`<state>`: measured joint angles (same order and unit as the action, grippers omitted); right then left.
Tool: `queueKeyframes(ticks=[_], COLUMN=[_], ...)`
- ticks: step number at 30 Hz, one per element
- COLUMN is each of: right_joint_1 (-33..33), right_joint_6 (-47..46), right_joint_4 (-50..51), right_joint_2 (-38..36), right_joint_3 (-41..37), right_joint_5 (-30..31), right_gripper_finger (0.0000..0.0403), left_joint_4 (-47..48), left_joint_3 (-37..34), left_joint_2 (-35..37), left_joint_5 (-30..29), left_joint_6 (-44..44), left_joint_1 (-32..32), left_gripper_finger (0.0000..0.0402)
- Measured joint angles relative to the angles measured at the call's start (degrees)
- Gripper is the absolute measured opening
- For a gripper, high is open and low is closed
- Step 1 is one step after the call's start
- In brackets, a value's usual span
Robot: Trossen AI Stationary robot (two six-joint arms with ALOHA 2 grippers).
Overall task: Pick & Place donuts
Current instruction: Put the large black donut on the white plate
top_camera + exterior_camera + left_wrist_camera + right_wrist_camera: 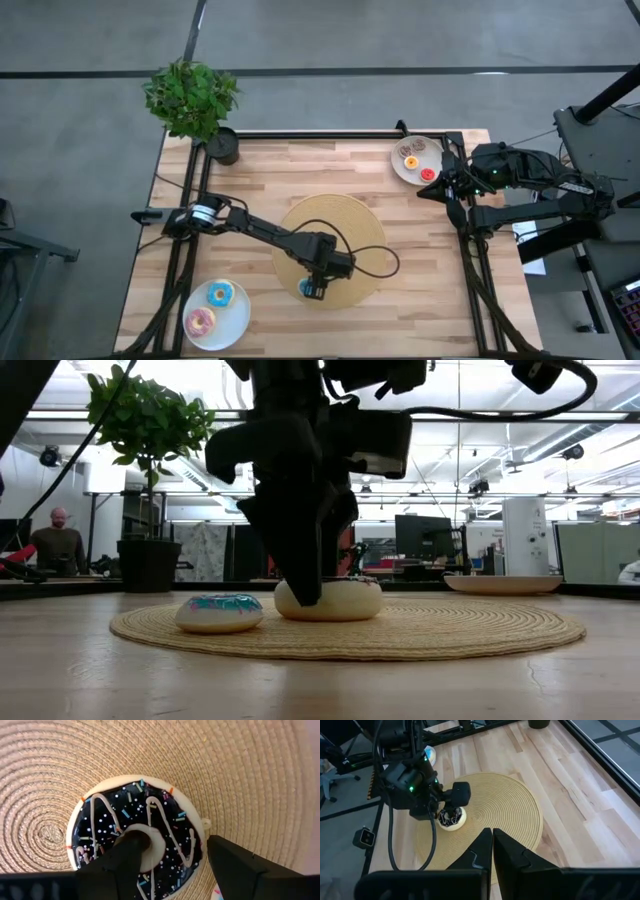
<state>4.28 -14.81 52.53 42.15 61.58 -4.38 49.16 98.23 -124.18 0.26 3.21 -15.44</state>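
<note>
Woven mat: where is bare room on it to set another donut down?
Free: the mat's part toward the right plate. Crowded: its edge nearest the left plate, where the left gripper straddles the chocolate donut beside a light blue donut. The right gripper waits off the mat.

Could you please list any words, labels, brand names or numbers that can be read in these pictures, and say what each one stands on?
None: no readable text shows in any view.
The chocolate donut under the left gripper carries only sprinkles and icing lines.
Monitors in the room behind the table are too far off to read.
</note>
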Motion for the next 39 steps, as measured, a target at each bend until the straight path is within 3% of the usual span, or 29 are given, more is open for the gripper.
queueKeyframes(ticks=[14,32,39], right_joint_1=[0.0,0.0,0.0], right_joint_6=[0.3,0.5,0.5], right_joint_4=[0.0,0.0,-0.1], right_joint_2=[0.0,0.0,0.0], right_joint_3=[0.0,0.0,0.0], right_joint_5=[0.0,0.0,0.0], right_gripper_finger=[0.0009,0.0009,0.0009], left_joint_4=[0.1,4.3,11.4], left_joint_3=[-0.7,4.3,6.0], left_joint_2=[0.0,0.4,0.5], left_joint_5=[0.1,-0.1,-0.2], left_joint_6=[-0.1,-0.7,-0.8], left_joint_1=[0.1,0.4,0.5], left_gripper_finger=[0.0153,0.0151,0.0151])
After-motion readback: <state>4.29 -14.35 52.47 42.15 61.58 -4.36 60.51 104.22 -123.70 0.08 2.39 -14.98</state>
